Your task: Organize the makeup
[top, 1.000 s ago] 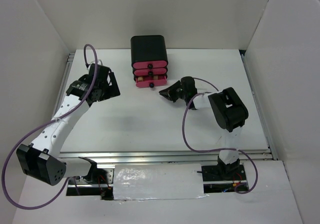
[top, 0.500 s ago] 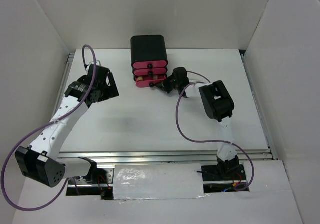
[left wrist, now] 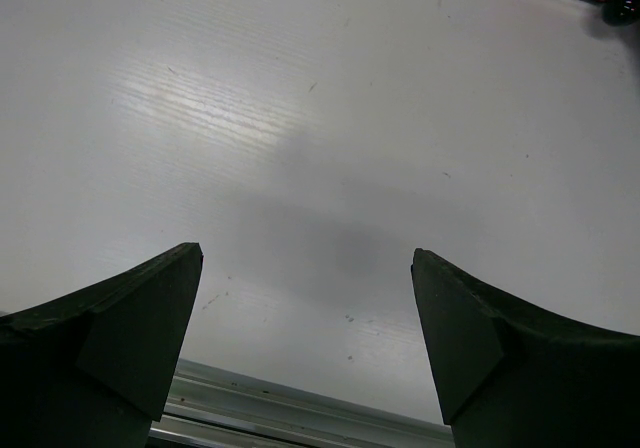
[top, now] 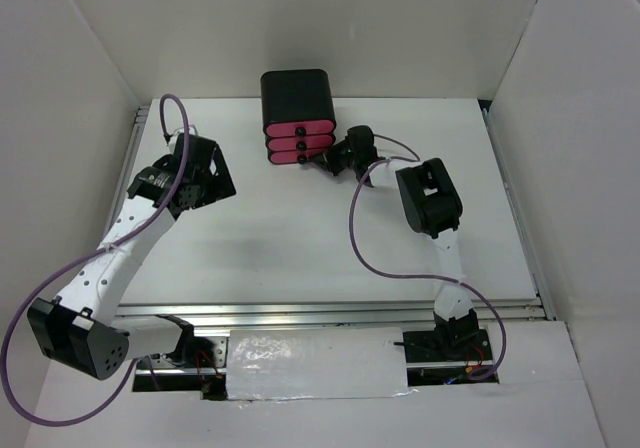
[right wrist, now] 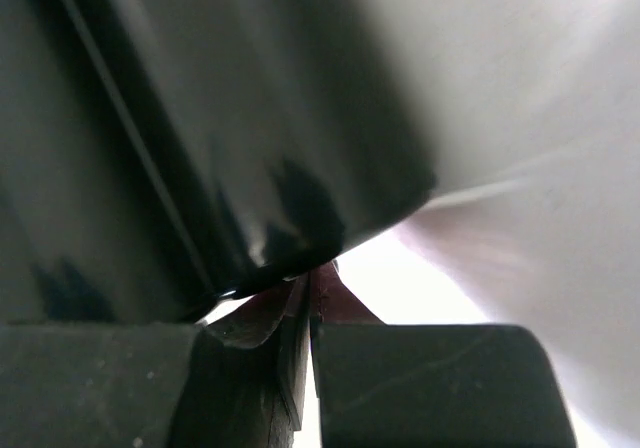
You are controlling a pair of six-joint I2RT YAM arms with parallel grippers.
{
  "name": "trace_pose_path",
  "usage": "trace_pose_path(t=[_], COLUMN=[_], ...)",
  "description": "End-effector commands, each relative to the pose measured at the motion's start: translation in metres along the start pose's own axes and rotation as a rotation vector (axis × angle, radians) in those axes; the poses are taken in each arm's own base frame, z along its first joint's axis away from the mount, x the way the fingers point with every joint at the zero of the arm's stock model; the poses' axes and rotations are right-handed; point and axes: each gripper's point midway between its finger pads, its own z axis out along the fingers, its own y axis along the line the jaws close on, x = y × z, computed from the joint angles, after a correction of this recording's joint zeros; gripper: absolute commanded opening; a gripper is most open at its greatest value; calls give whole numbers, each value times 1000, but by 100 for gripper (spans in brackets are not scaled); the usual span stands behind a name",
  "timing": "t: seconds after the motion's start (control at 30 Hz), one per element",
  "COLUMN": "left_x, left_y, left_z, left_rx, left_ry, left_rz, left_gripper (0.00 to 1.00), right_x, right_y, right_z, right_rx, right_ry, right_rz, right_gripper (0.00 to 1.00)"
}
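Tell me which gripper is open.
The left gripper: its jaws stand wide apart over the bare table, while the right gripper is shut beside the black drawer box.

Left of centre overhead, the black two-finger left gripper (left wrist: 308, 258) is spread wide, while at upper centre the black right gripper (right wrist: 310, 303) is pinched closed.

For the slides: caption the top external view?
Right gripper shut at the closed pink drawers of the black box; left gripper open.

White table sheet (left wrist: 300, 118): plastic-looking, finely ribbed, soft sheen. Silver edge rail (left wrist: 270, 408): brushed metal. Black box (top: 296, 93) with pink drawers (top: 285, 140): smooth plastic, casing glossy up close. My left gripper (left wrist: 306, 258), fingers (left wrist: 130, 328): matt black plastic.
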Motion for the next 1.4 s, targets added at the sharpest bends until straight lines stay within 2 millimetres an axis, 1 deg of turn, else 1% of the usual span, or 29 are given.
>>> trace_pose_path(t=[0.0, 0.17, 0.27, 0.3, 0.33, 0.4, 0.43, 0.53, 0.57, 0.6, 0.63, 0.67, 0.7, 0.73, 0.77, 0.8, 0.83, 0.87, 0.9, 0.97, 1.0, 1.03, 1.07, 1.1, 1.13, 1.17, 1.27, 1.3, 1.37], left_x=[-4, -3, -6, -10, -11, -15, -16, -24, -33, -40, -46, -59, -66, -71, -84, -88, -93, -99, -96, -92, -91, -79, -79, -76, -70, -69, -61, -63, -47], left_y=[-2, -4, -5, -4, -3, -4, -5, -12, -14, -13, -12, -9, -4, -1, 9, 12, 16, 16, 20, 28, 27, 23, 23, 23, 24, 27, 38, 41, 52], left_z=[-4, -2, -4, -5, -5, -4, -2, 6, 7, 6, 5, 2, 0, -2, -6, -9, -15, -18, -21, -29, -32, -30, -44, -48, -51, -64, -86, -94, -104], left_rx=[15, 12, 7, 0, -6, -15, -17, -9, -12, -17, -22, -36, -49, -55, -75, -72, -71, -70, -86, -98, -78, -43, -6, 14, 23, 39, 53, 63, 58], left_ry=[-15, -3, -4, -15, -20, -24, -21, -8, -18, -29, -37, -50, -56, -56, -52, -42, -23, -38, -25, -43, -55, -27, -55, -59, -53, -76, -110, -133, -135], left_rz=[-51, -65, -72, -74, -79, -82, -82, -71, -72, -61, -56, -63, -57, -58, -56, -50, -32, -28, -13, -25, -35, -33, -53, -61, -61, -78, -88, -94, -103], left_gripper=[99, 99, 99, 99, 99, 99, 99, 99, 99, 99, 99, 99, 99, 99, 99, 99, 99, 99, 99, 99, 99, 99, 99, 99, 99, 99, 99, 100, 99], right_x=[-22, -15, -1, 2, 7, 13, 12, 5, 4, 4, 5, 7, 9, 11, 14, 16, 17, 15, 17, 21, 24, 26, 35, 37, 41, 48, 55, 53, 59], right_y=[26, 32, 29, 29, 23, 2, 16, 25, 22, 39, 43, 37, 62, 70, 94, 102, 117, 113, 132, 147, 152, 154, 157, 158, 146, 153, 141, 137, 128], right_z=[3, -8, -33, -41, -58, -74, -87, -103, -107, -120, -128, -135, -157, -169, -196, -211, -244, -253, -283, -341, -360, -379, -414, -431, -449, -476, -525, -535, -557], right_rx=[-90, -116, -125, -131, -115, -77, -107, -116, -92, -113, -106, -54, -85, -73, -56, -18, 66, 137, 132, 173, 177, 187, 190, 196, 239, 204, 235, 252, 245], right_ry=[-39, -8, 19, 20, 7, -12, -27, -63, -69, -85, -96, -99, -116, -127, -148, -166, -219, -230, -280, -354, -368, -383, -401, -419, -402, -437, -478, -506, -524], right_rz=[28, 33, 37, 28, 30, 18, -1, -81, -96, -127, -194, -219, -332, -397, -478, -543, -676, -734, -791, -908, -954, -965, -968, -977, -979, -985, -996, -987, -979], right_gripper=[6, 5, 12, 18, 35, 45, 54, 68, 71, 79, 84, 88, 97, 100, 100, 100, 100, 100, 100, 100, 100, 100, 100, 100, 100, 100, 100, 100, 100])
